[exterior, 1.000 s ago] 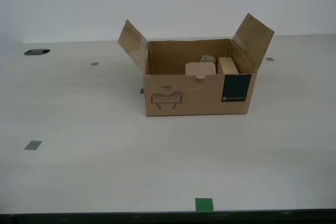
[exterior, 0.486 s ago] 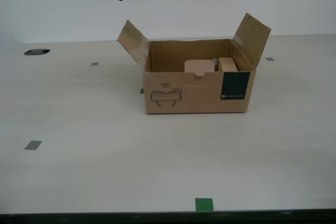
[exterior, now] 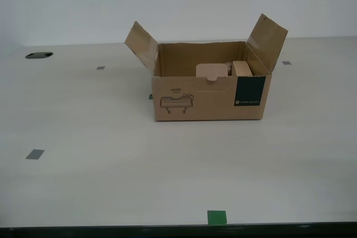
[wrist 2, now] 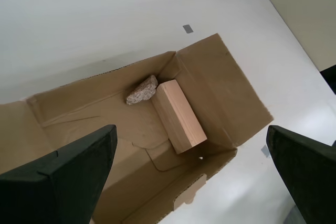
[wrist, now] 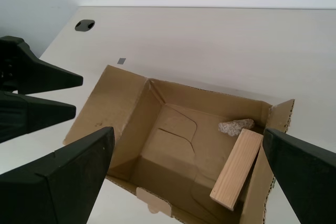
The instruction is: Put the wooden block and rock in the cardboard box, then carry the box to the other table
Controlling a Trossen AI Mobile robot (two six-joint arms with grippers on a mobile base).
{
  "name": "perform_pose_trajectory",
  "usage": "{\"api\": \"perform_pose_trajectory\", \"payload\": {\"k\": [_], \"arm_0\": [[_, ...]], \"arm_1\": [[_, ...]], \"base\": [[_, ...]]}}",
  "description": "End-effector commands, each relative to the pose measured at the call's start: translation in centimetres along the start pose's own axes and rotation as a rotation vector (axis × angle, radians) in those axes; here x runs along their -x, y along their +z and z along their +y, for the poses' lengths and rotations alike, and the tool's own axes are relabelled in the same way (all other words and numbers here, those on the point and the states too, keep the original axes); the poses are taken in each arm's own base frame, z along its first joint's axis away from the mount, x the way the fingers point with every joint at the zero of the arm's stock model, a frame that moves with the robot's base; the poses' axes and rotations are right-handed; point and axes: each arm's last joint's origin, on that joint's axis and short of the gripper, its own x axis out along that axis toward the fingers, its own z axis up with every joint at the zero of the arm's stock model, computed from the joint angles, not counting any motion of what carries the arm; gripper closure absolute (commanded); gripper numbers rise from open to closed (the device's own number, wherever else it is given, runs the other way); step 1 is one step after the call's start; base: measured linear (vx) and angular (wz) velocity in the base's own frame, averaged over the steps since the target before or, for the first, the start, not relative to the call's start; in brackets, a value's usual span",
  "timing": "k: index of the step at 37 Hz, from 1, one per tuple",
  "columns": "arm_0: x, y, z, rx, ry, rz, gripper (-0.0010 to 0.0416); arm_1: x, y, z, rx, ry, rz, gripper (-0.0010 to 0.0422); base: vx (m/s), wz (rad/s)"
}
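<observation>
Loading done: wooden block (wrist 2: 178,115) and rock (wrist 2: 142,90) inside cardboard box (exterior: 209,101); both pincers wide, empty; next, gripping box sides.

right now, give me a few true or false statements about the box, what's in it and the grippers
1. The wooden block lies inside the cardboard box. True.
2. The rock sits on the table outside the box. False: it is inside the box, next to one end of the block.
3. The box's flaps are folded shut. False: the flaps stand open and the inside shows.
4. My second gripper holds the block. False: its fingers are spread wide above the box, gripping nothing.
5. My first gripper is open above the box. True.
6. In the exterior view, the box's dark teal label is at the right end of its front. True.
</observation>
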Motion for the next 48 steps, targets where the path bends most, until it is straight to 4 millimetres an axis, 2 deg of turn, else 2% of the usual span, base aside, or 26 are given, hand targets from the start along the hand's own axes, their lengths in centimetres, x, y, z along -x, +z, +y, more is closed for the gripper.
{"api": "perform_pose_trajectory", "payload": {"k": [1, 10, 14, 24, 32, 41, 48], "arm_0": [[1.2, 0.9, 0.6, -0.012, -0.008, 0.007, 0.0012], [4.2, 2.6, 1.6, -0.032, -0.065, 0.035, 0.0012], [5.5, 2.9, 1.8, -0.04, -0.13, 0.057, 0.0013], [7.6, 3.5, 2.3, -0.053, -0.15, 0.095, 0.0015], [8.2, 3.5, 2.1, -0.092, -0.168, 0.114, 0.0024], [8.5, 2.6, 0.7, -0.155, -0.236, 0.21, 0.0036], [8.2, 2.3, -0.3, -0.199, -0.279, 0.274, 0.0039]], "arm_1": [[1.3, 1.2, -0.5, -0.012, 0.007, 0.012, 0.0023], [4.6, 3.4, -1.2, -0.003, 0.042, 0.045, 0.0023], [5.8, 4.0, -1.2, 0.019, 0.061, 0.064, 0.0023], [8.3, 4.9, -2.1, 0.034, 0.074, 0.084, 0.0023], [9.2, 5.2, -2.3, 0.042, 0.079, 0.088, 0.0023], [9.4, 3.9, -1.8, 0.093, 0.124, 0.218, 0.0023], [9.5, 3.8, -1.4, 0.107, 0.136, 0.238, 0.0023]], "base": [[0.0, 0.0], [0.0, 0.0], [0.0, 0.0], [0.0, 0.0], [0.0, 0.0], [0.0, 0.0], [0.0, 0.0]]}}
